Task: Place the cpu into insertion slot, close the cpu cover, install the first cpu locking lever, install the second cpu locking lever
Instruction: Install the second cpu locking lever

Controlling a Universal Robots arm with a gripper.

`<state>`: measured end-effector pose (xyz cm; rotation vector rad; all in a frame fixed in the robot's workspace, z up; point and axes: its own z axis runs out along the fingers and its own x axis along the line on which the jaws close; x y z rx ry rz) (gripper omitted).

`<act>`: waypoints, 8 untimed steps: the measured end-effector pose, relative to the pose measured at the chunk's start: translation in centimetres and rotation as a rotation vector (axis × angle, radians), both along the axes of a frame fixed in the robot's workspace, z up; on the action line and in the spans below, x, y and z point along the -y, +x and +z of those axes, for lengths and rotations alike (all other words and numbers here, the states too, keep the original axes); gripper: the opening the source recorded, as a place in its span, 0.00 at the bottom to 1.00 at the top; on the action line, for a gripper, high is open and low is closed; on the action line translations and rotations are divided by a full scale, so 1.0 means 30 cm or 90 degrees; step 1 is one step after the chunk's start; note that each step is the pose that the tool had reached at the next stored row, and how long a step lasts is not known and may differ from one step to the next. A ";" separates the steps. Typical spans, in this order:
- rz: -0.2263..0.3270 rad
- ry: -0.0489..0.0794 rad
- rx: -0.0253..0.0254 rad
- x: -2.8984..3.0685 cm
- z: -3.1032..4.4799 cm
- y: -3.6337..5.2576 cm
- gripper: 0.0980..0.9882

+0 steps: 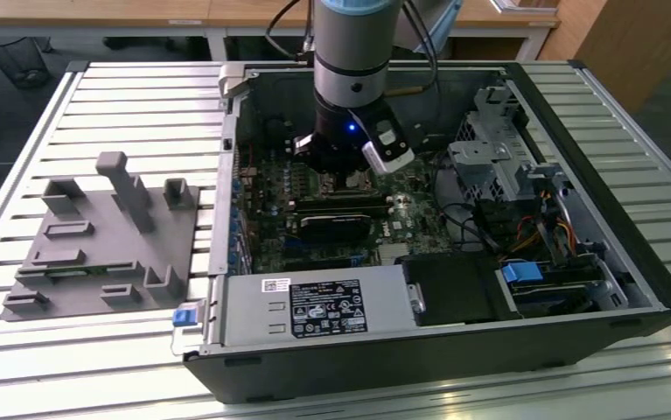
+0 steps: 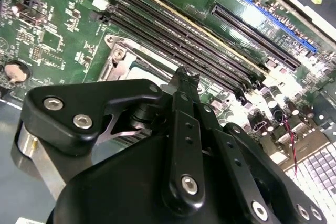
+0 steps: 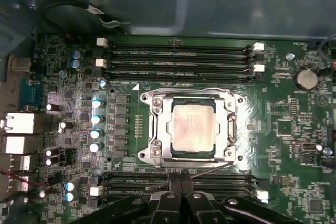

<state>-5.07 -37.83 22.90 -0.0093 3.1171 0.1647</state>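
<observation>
The cpu [image 3: 193,128], a silvery square chip, lies in the insertion slot [image 3: 145,153] on the green board. The cpu cover [image 3: 157,124], a thin metal frame, lies flat around it. One wire locking lever [image 3: 184,89] runs along the socket edge beside the memory slots. The other lever [image 3: 197,173] slants across the opposite edge, close to my fingertips. My gripper [image 3: 181,195] is shut with nothing between its fingers, just off that edge. In the second wrist view the gripper [image 2: 184,77] reaches down beside the cover [image 2: 119,64]. In the exterior view the gripper [image 1: 338,166] hangs inside the open case.
Long black memory slots [image 3: 178,56] flank the socket on two sides. A black card [image 1: 335,219] sits just in front of the gripper, with a power supply [image 1: 311,306] nearer. A drive cage and cables [image 1: 499,166] stand at the exterior view's right; a grey fixture [image 1: 101,236] lies outside the case.
</observation>
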 end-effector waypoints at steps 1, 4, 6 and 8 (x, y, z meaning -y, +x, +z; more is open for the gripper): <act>0.000 0.000 0.0000 0.000 -0.005 -0.001 0.01; 0.000 0.001 0.0000 0.001 -0.014 -0.002 0.01; 0.000 0.004 -0.0001 0.002 -0.016 -0.003 0.01; 0.000 0.009 0.0000 0.004 -0.017 -0.005 0.01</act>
